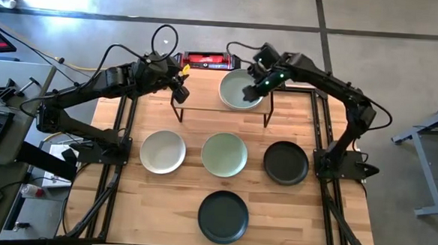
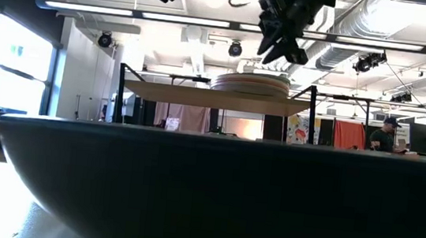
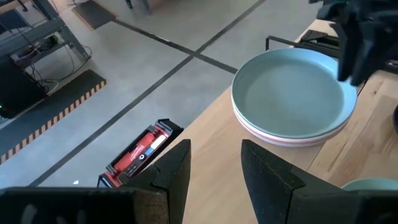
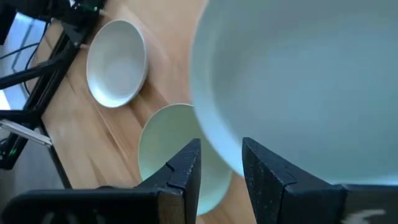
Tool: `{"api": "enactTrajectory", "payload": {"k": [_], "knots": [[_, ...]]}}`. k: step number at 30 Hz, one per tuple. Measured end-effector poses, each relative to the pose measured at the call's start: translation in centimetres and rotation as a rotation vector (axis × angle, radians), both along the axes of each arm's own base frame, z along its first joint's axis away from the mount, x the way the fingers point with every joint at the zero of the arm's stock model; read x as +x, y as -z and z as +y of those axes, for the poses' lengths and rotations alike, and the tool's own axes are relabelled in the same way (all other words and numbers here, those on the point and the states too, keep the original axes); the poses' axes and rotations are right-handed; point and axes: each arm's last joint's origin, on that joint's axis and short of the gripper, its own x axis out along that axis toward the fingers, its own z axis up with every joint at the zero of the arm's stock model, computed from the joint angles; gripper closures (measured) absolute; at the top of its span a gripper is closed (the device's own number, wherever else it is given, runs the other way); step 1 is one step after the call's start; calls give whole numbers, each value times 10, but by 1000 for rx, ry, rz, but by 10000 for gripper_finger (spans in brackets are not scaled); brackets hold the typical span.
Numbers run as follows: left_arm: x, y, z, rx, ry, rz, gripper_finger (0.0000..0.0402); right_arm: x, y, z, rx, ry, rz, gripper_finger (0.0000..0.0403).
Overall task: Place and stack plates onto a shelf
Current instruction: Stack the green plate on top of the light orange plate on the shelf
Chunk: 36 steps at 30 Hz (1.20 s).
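High view shows the shelf (image 1: 223, 108) at the far edge of the wooden table (image 1: 177, 203), with a stack of plates (image 1: 239, 90) on its right half, a sage green one on top. The right gripper (image 1: 257, 85) hangs over that stack's right edge; in the right wrist view its fingers (image 4: 186, 168) stand slightly parted with nothing between them, just above the top plate's rim. The left gripper (image 1: 180, 90) hovers over the shelf's left end, its fingers (image 3: 177, 171) spread and holding nothing. On the table in front of the shelf lie a white plate (image 1: 163, 151), a sage green plate (image 1: 225, 154) and a black plate (image 1: 285, 163) in a row, well apart, with another black plate (image 1: 223, 216) nearer the front edge. That front plate's dark wall fills the lower half of the low view and hides the table behind it; only the shelf board and the stack show above it. A red and black box (image 1: 207, 60) lies on the floor just beyond the shelf; it bears white lettering too small to read. A person (image 2: 386, 133) sits at a desk far back in the room.
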Motion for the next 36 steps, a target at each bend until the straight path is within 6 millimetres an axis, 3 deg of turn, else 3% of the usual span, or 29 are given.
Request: {"api": "enactTrajectory", "payload": {"k": [8, 14, 22, 36], "knots": [[0, 0, 0, -4, -3, -5, 271, 21, 2, 34, -46, -7, 50, 306], [0, 0, 0, -3, -2, -4, 271, 39, 14, 46, -39, -24, 60, 306], [0, 0, 0, 11, 10, 14, 271, 48, 24, 46, -51, 52, 106, 306], [0, 0, 0, 11, 11, 15, 271, 36, 27, 32, -120, 171, 209, 306]]}}
